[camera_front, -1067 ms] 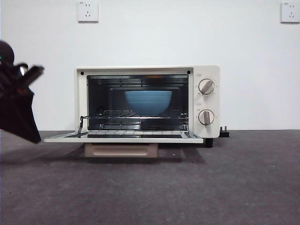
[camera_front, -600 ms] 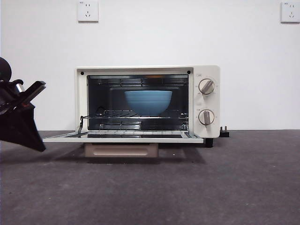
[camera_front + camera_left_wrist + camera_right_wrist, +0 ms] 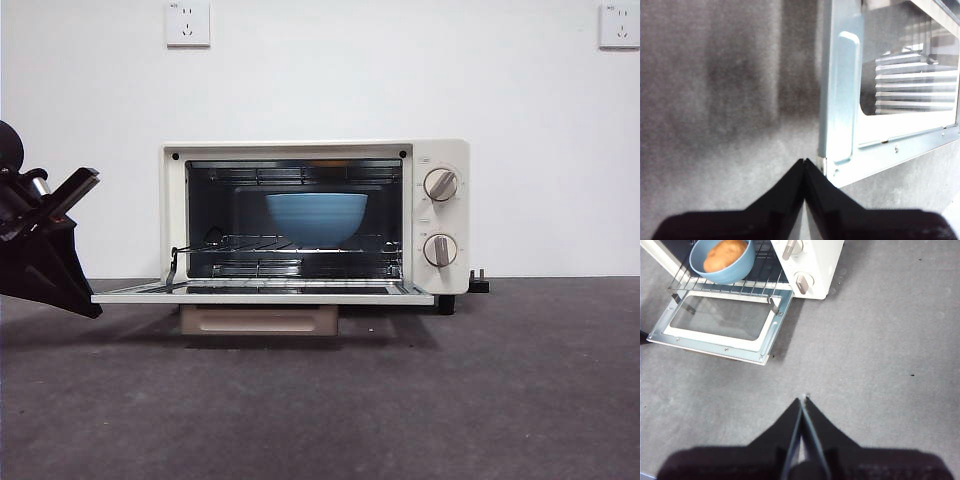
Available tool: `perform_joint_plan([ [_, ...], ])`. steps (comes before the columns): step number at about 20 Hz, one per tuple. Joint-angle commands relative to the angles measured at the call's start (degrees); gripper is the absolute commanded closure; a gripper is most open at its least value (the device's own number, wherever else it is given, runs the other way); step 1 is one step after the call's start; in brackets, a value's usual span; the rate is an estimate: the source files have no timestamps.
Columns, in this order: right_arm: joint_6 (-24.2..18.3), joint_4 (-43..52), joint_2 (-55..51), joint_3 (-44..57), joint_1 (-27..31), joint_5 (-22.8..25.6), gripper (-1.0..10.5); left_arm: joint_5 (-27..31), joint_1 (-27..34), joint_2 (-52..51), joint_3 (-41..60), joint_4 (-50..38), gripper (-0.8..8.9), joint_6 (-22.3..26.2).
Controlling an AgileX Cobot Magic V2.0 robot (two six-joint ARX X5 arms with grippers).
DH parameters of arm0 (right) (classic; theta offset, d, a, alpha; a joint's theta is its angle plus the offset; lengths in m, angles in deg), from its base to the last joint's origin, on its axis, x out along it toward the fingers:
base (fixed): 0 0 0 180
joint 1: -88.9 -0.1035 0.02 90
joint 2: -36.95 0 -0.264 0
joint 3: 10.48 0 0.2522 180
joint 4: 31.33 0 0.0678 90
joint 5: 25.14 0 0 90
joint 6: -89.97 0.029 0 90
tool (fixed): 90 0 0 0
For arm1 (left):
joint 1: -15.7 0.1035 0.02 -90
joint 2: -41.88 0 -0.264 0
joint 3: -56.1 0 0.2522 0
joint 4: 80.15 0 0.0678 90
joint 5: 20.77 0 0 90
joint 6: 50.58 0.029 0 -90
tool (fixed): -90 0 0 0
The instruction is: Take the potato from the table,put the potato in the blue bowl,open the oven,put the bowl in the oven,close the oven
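While poised at left frame edge beside cream-white toaster oven's [image 3: 314, 220] dropped glass door [image 3: 890, 95], left gripper [image 3: 804, 161] clenched empty, right gripper [image 3: 803, 400] pinched shut too; risked slipping off door corner, jolting ridged blue bowl [image 3: 316, 217]

Even, bright light is cast; a soft shadow is thrown under the oven [image 3: 315, 215]; its door [image 3: 850, 100] is sharp.

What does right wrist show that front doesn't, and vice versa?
Only the right wrist view shows the potato lying in the blue bowl, plus the right gripper, shut, above bare table. Only the front view shows the wall sockets, the plug behind the oven, and more than the tip of the left gripper low by the door's corner. Both show the oven open, the bowl on the wire rack, and two knobs.
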Motion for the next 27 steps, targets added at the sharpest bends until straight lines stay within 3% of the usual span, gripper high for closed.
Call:
perform_joint_plan([
  [1, 0.7, 0.4, -0.1, 0.3, 0.1, -0.2, 9.6, -0.5, -0.3, 0.8, 0.7, 0.1, 8.22, 0.9],
  [6, 0.7, 0.4, -0.1, 0.3, 0.1, -0.2, 9.6, -0.7, -1.4, 0.8, 0.7, 0.6, 8.22, 1.0],
  [9, 0.7, 0.3, -0.1, 0.3, 0.1, -0.2, 9.6, -4.3, -2.3, 0.8, 0.7, -0.7, 8.22, 0.5],
  [11, 0.7, 0.2, -0.1, 0.3, 0.1, -0.5, 9.6, -8.1, -2.3, 0.8, 0.6, -2.3, 8.22, -1.3],
  [15, 0.8, -0.1, -0.1, 0.3, 0.1, -1.2, 9.6, -9.5, -2.3, 0.8, 0.6, -4.1, 8.22, -3.4],
  [19, 0.9, -0.2, -0.1, 0.3, 0.0, -2.2, 9.6, -15.9, -2.2, 0.7, -0.4, -8.4, 8.22, -8.5],
  [27, 0.9, -0.2, -0.1, 0.3, 0.0, -2.2, 9.6, -15.6, -2.2, 0.7, -11.0, -9.4, 8.22, -14.3],
])
